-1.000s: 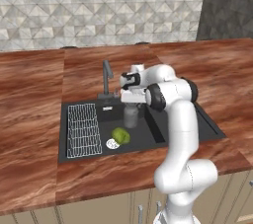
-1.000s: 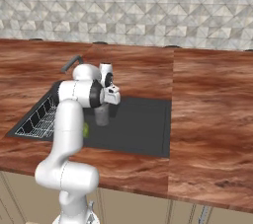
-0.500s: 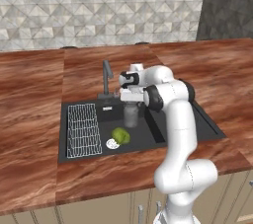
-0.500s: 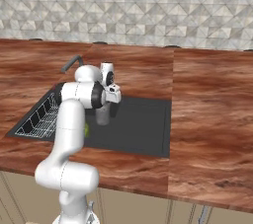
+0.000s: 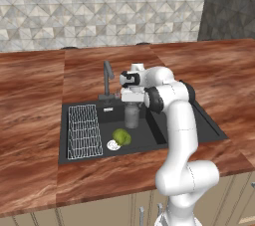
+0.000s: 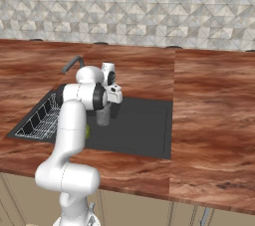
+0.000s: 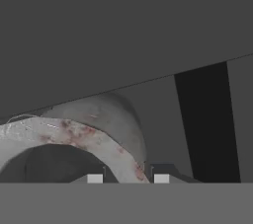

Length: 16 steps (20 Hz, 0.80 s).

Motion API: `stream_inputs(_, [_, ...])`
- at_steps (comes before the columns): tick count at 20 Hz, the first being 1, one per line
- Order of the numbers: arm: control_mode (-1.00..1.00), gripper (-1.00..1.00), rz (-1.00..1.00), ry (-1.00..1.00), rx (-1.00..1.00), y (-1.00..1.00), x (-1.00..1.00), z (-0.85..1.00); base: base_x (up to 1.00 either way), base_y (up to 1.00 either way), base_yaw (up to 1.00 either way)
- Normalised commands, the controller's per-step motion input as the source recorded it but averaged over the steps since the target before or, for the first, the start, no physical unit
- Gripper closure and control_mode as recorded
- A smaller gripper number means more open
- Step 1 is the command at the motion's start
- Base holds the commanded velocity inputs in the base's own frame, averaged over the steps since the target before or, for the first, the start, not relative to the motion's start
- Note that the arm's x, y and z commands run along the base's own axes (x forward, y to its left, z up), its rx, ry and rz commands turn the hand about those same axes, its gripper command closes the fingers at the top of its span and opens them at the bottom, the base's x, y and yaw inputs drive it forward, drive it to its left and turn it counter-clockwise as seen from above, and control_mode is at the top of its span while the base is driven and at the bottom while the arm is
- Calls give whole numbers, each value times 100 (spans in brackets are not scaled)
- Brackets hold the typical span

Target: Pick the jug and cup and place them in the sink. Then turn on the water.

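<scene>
- Standing in the dark sink, the grey jug was upright, a bit to the right of the faucet.
- The gripper hung right over the jug's top, with the white arm bent above the basin.
- In the hand view, the two dark fingertips sat on either side of the jug's rim. One tip was inside the rim and one was outside it.
- The jaws looked open around that rim, not yet holding the jug.
- From the right base view the jug stood low in the sink, under the gripper.
- A yellow-green lumpy fruit lay on the sink floor, near the jug and in front of it.
- A small white round thing lay just beside the fruit.
- A white wire rack filled the left part of the sink.
- The counter all around the sink was reddish-brown wood with wavy lines.
- The wall behind the counter was covered in grey and cream tiles shaped like triangles.
- A darker stone panel stood at the far right of the wall.
- Pale cupboard doors showed under the front edge of the counter.
</scene>
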Motion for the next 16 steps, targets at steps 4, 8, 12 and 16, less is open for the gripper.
stream_inputs(4, [-100,-100,0,0,0,0,0,0,0,0,0])
stream_inputs(8, [-100,-100,0,0,0,0,0,1,0,0,0])
stream_inputs(12, [-100,-100,0,0,0,0,0,26,0,0,0])
stream_inputs(16, [-100,-100,0,0,0,-2,0,36,0,0,0])
